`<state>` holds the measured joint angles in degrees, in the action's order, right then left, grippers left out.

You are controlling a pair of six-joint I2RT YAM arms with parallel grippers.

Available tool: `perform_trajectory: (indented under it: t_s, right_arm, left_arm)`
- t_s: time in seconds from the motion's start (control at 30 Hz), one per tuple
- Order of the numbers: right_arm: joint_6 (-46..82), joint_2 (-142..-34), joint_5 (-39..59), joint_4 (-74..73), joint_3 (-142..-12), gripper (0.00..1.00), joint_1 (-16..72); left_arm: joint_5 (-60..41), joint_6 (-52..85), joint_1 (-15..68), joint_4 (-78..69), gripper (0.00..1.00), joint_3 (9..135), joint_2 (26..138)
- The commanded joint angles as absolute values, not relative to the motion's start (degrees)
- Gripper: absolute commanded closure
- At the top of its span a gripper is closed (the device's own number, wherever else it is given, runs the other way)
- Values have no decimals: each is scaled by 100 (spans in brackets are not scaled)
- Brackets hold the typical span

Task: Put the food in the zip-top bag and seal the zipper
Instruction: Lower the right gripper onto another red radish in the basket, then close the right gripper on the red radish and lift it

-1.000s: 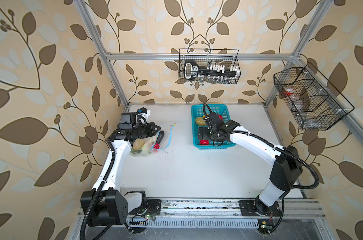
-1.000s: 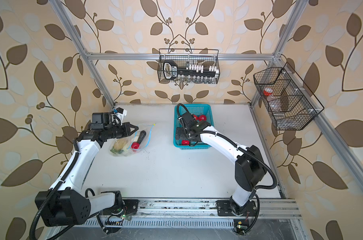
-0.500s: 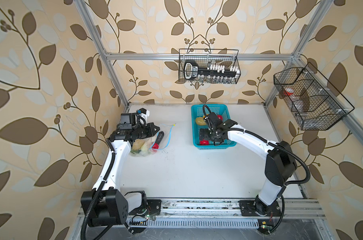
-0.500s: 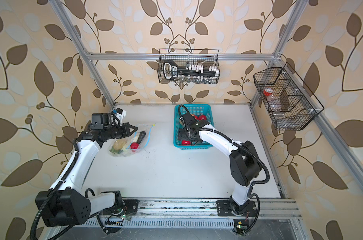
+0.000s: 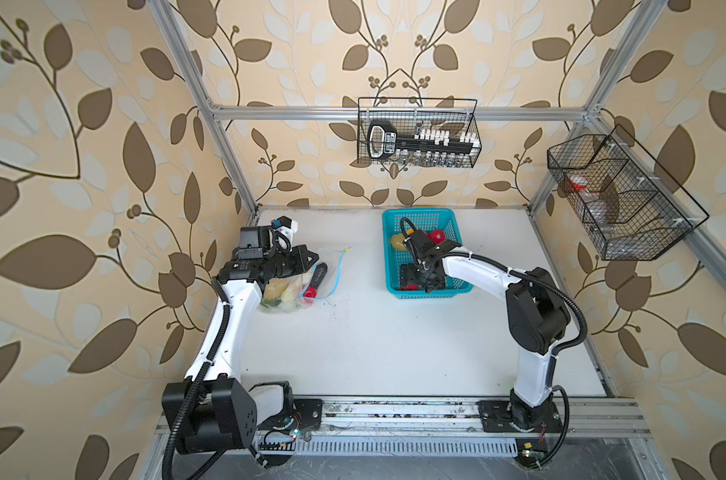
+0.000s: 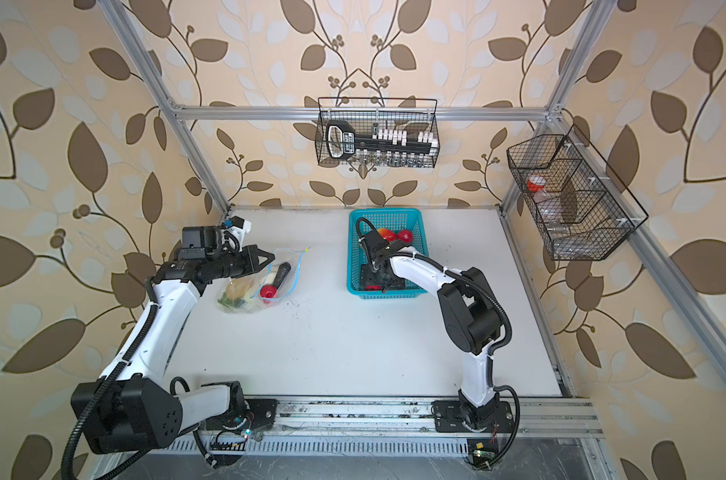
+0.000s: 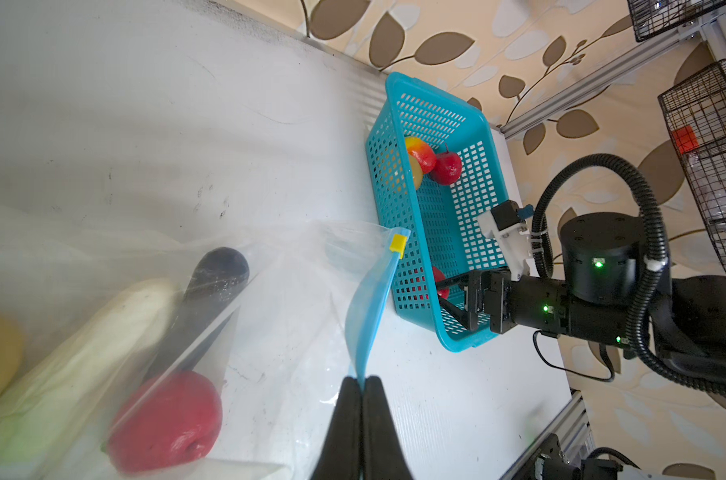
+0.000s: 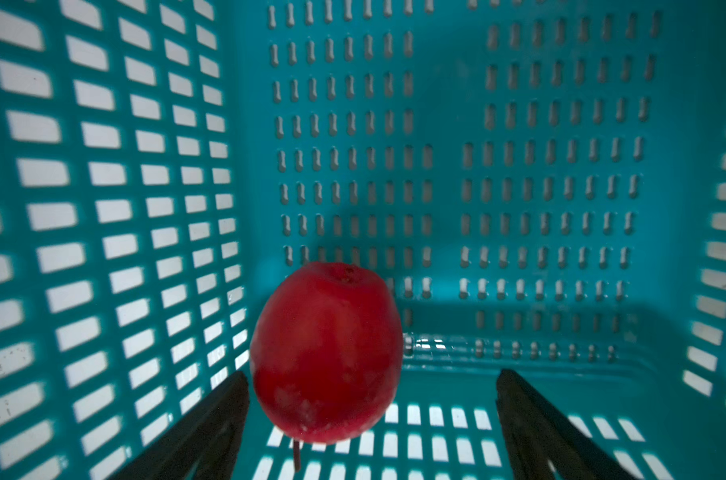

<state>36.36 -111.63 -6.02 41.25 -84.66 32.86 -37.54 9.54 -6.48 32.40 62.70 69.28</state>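
Observation:
The clear zip-top bag point(image 5: 295, 286) point(image 6: 251, 291) lies at the left of the table. Inside it are a white vegetable point(image 7: 83, 353), a dark eggplant point(image 7: 216, 282) and a red fruit point(image 7: 166, 419). My left gripper point(image 7: 362, 380) point(image 5: 313, 261) is shut on the blue zipper point(image 7: 371, 307), holding the mouth edge up. The yellow slider point(image 7: 397, 243) sits at the strip's far end. My right gripper point(image 8: 371, 374) point(image 5: 421, 282) is down in the turquoise basket point(image 5: 385, 249), open, with a red fruit point(image 8: 328, 353) between its fingers. That fruit sits close to one finger, with a gap to the other.
A red-yellow fruit point(image 7: 421, 153) and another red fruit point(image 7: 447, 166) lie at the basket's far end. A black wire basket point(image 5: 417, 133) hangs on the back wall and another wire basket point(image 5: 619, 199) on the right wall. The arms' rail point(image 5: 394, 411) runs along the front.
My right arm has pulled its elbow in and its gripper has sunk into the basket's near end around the red fruit. The left arm and bag have not moved.

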Motion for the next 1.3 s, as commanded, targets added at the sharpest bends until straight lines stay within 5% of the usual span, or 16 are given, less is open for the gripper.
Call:
perform_trajectory:
  t_s: [0.0, 0.87, 1.27]
  right_arm:
    - [3602, -11315, -513, 4177, -8631, 9, 3273]
    - [3689, -11784, -447, 4199, -9000, 20, 3222]
    - [3753, -11710, -266, 4119, -8828, 38, 3096]
  left_arm:
    - [-3902, 980, -712, 3075, 100, 6246, 6785]
    - [-3979, 993, -747, 3041, 100, 6207, 6767]
    - [-3911, 976, -782, 3047, 100, 6196, 6811]
